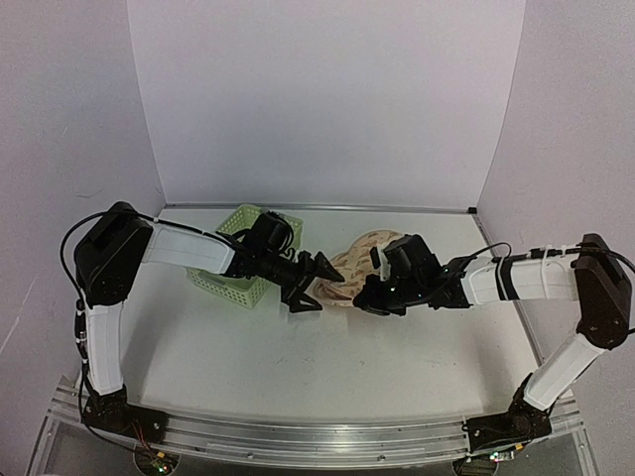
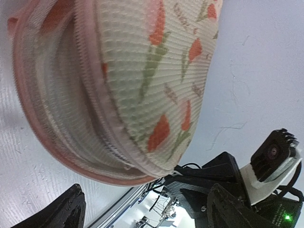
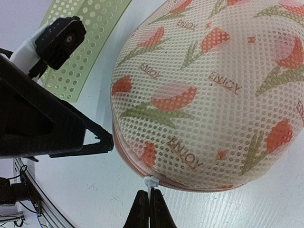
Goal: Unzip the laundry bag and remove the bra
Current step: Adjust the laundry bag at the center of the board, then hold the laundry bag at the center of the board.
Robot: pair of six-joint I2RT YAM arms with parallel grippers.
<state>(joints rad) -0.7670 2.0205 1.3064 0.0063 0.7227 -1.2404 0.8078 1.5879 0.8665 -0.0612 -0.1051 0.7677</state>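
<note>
On table, centre, toward far side: laundry bag, lying flat, just right of green slotted basket, betw. the two arms. L gripper at bag's left end, jaws spread wide, nothing betw. them; contact w/ bag unclear. R gripper at bag's near edge, jaws pressed together, pinching white zip pull on pink-trimmed seam. In left wrist view, seam looks parted at left end, pale mesh layers inside.

light: bright, even | shadows: soft, faint | left wrist: close-up slightly blurred
</note>
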